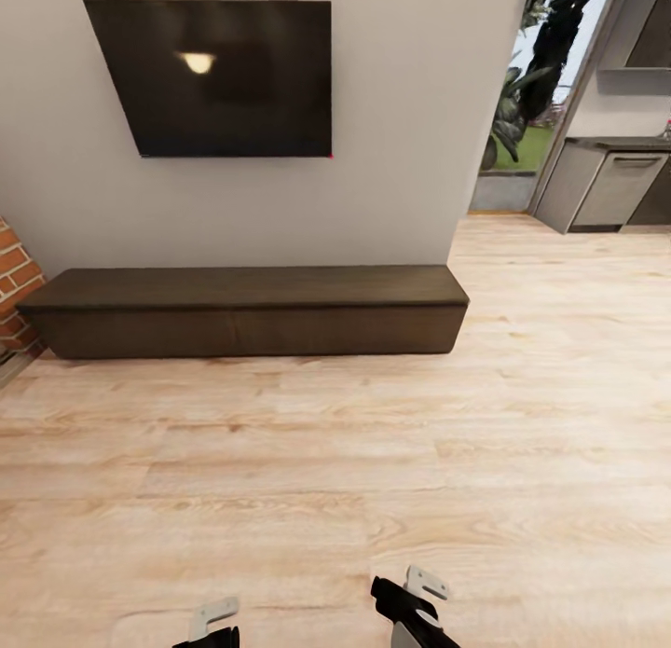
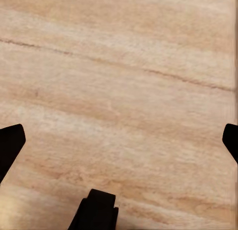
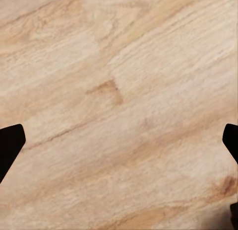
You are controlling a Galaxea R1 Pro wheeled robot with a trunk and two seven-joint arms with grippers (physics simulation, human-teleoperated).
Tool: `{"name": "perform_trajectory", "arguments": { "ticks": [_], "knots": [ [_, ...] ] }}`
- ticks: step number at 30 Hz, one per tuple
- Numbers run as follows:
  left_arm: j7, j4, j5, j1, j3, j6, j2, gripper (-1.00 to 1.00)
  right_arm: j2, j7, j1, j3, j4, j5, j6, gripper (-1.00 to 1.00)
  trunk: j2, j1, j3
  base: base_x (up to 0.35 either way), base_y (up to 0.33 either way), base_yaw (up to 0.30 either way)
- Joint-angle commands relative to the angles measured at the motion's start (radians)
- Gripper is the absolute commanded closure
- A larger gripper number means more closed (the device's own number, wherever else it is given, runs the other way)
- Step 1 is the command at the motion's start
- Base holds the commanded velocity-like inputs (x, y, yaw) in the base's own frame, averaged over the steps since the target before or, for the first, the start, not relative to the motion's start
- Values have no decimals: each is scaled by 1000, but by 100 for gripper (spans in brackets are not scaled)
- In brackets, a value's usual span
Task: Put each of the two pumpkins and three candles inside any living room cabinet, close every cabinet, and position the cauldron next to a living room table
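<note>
Nearest to us, at the six o'clock edge of the head view, our left tool [image 1: 216, 627] and right tool [image 1: 417, 609] hang low over the pale wood floor [image 1: 335, 480], the right one a little further forward. In each wrist view the two dark fingertips [image 2: 11, 145] sit far out at opposite edges with bare floor planks between them, so we read the left tool [image 2: 119, 143] as spread wide and holding nothing, and the right tool [image 3: 119, 143] the same, its fingertips [image 3: 11, 144] equally far apart. Beyond an open stretch of floor, toward twelve o'clock, the long low dark brown cabinet [image 1: 247, 312] stands against the grey wall, its flat fronts all flush and shut. Above it a black television [image 1: 214, 77] hangs on the wall. At nine o'clock a strip of red brick [image 1: 13, 289] meets the cabinet's end. Far off at two o'clock we see grey kitchen units [image 1: 610, 186] and green plants [image 1: 536, 70].
</note>
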Motion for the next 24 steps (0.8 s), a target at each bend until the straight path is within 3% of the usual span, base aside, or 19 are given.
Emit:
{"name": "perform_trajectory", "arguments": {
  "ticks": [1, 24],
  "knots": [
    [6, 0, 10, 0, -7, -3, 0, -100, 0, -6, -1, 8, 1, -10, -6, -100, 0, 0, -1, 320, 1, -4],
    [7, 0, 8, 0, -7, -6, 2, -100, 0, -5, -1, 8, 1, -11, -7, -100, 0, 0, -1, 321, 0, 0]
  ]
}}
